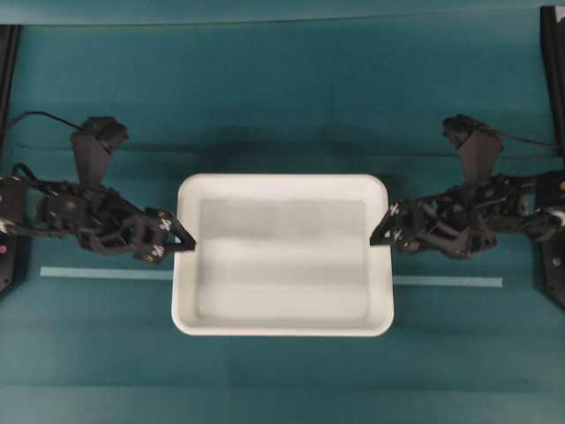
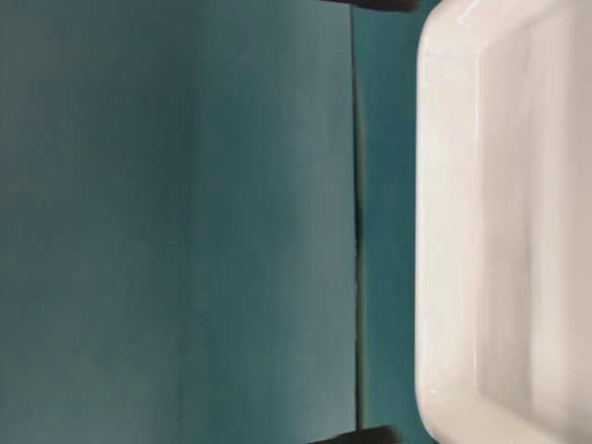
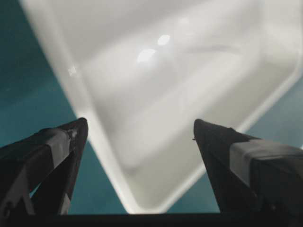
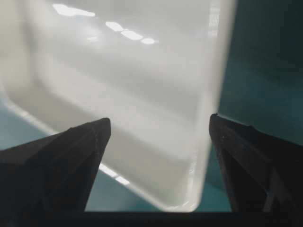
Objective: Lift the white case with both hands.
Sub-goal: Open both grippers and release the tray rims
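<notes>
No lettering to read anywhere here: no words, no brand, no numbers in any of the four views. The white case (image 1: 282,256) shows a bare rim and a bare glossy bottom, only light glare on it. The one sign-like thing is a small white cross-shaped mark near the tip of the left gripper (image 1: 188,242), and another like it near the tip of the right gripper (image 1: 377,237); neither carries any characters. The teal table cover (image 1: 282,115) is plain, and the pale strip (image 1: 97,273) lying across it is unmarked.
</notes>
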Motion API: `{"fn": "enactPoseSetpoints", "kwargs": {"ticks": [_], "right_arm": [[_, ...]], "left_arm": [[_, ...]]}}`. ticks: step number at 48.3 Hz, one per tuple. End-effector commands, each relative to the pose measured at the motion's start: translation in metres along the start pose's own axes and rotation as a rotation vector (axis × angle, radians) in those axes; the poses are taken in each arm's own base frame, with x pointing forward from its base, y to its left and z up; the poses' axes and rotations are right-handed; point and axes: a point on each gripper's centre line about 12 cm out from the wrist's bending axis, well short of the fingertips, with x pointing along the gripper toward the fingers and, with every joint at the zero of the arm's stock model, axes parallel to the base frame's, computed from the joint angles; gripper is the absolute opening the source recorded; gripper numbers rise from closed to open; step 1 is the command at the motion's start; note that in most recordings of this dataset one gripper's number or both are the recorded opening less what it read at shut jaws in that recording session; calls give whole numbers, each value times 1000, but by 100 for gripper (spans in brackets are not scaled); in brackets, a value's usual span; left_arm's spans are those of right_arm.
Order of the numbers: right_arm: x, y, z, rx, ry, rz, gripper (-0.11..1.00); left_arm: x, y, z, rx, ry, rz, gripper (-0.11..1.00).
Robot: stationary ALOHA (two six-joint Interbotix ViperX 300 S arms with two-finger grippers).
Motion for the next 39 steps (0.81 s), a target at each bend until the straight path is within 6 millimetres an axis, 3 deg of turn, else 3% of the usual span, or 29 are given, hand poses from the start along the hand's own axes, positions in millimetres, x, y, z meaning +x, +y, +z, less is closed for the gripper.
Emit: {"fn": "enactPoseSetpoints", "kwargs": {"ticks": [1,22,39], "right_arm": [[-7,9,2,-14,-9,40,89],[-41,31,3,-139,-44,187,89],[-68,45,6,-282,-99,291,89]], "left_arm": [[-12,-9,4,16,-9,-16,96],[-55,-12,4,33,-43,-103,96],[-89,-30,12,83,-120,-271,96]]}}
